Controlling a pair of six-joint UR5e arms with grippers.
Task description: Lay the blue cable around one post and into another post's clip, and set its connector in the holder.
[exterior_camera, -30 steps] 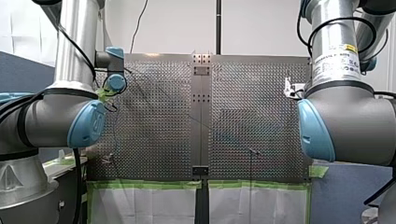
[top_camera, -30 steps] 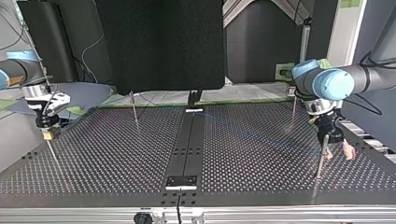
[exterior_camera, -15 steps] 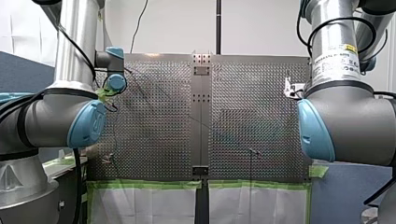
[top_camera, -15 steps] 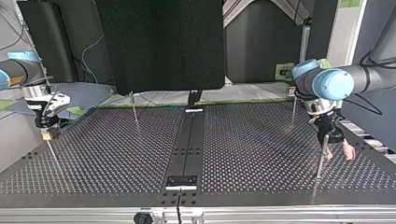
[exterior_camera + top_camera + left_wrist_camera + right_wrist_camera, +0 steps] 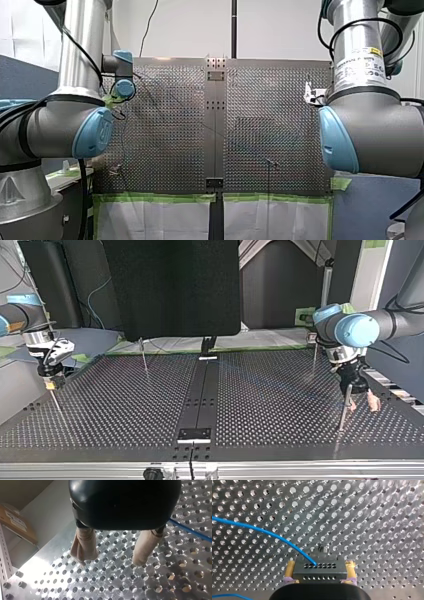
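My right gripper [image 5: 319, 580], with yellow pads, is shut on a grey connector block [image 5: 319, 570]. A blue cable [image 5: 262, 531] leaves the block's face and curves away over the perforated plate. Just ahead of the block stands a small metal post top [image 5: 323, 548]. In the top view this gripper [image 5: 50, 384] hangs at the left over a thin post [image 5: 55, 402]. My left gripper [image 5: 111, 560] is open with beige pads and nothing between them; a stretch of the blue cable [image 5: 190, 530] runs beside it. In the top view it [image 5: 362, 404] hovers at the right, next to a post [image 5: 344, 412].
Two more thin posts [image 5: 144, 357] [image 5: 314, 360] stand toward the far side of the table in the top view. A black centre strip [image 5: 200, 400] carries a small silver-edged block [image 5: 195, 435] near the front edge. Green tape [image 5: 160, 198] lines the plate's edge in the front view.
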